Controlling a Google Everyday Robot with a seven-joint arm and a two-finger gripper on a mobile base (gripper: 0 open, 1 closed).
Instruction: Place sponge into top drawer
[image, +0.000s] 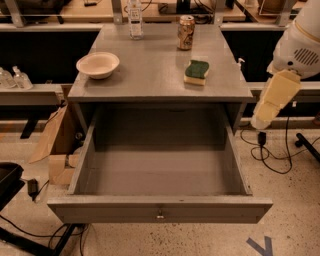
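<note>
The sponge (197, 72), dark green over pale yellow, lies on the grey cabinet top (150, 75) toward its right side, in front of the soda can. The top drawer (160, 210) is pulled fully open below; its inside is bare and a small metal knob sits at the centre of its front panel. My gripper (261, 121) hangs at the end of the white and cream arm, at the right of the cabinet, level with the drawer's back corner. It is apart from the sponge, to its lower right, and holds nothing that I can see.
A pale bowl (98, 64) sits on the left of the cabinet top. A soda can (186, 32) and a clear bottle (134, 20) stand at the back. Cardboard (55, 145) leans on the left of the cabinet. Cables (272, 155) lie on the floor at right.
</note>
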